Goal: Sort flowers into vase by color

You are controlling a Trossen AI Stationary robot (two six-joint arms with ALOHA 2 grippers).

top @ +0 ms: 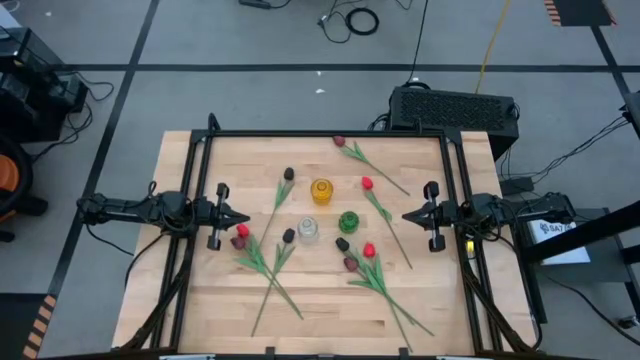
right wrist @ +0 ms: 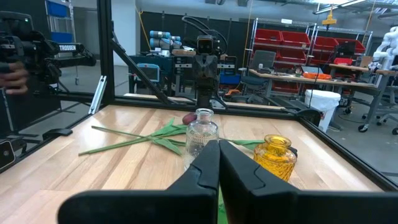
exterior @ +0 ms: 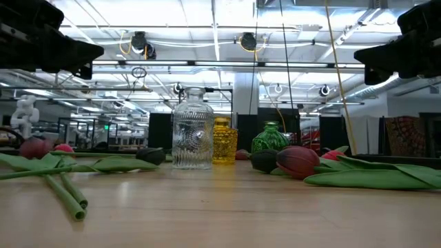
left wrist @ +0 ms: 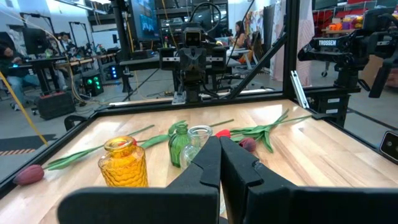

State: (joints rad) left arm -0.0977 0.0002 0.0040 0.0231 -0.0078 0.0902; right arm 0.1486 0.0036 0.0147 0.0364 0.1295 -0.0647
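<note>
Two claws closed and empty, hovering at opposite tabletop (top: 200, 300) edges: left claw (top: 243, 217), right claw (top: 407, 215). Flowers (top: 262, 262) strewn flat around three small vases (top: 321, 191) at centre, none sorted yet. Probably light, limp, easily crushed at the head; best pinched mid-stem, clear of leaves.

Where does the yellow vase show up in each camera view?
High view: yellow vase at table centre, toward the far edge.
Low view: mid-picture, right of the clear vase.
Left wrist view: lower left.
Right wrist view: right of centre.
Shared landmark: the clear vase beside it.
</note>
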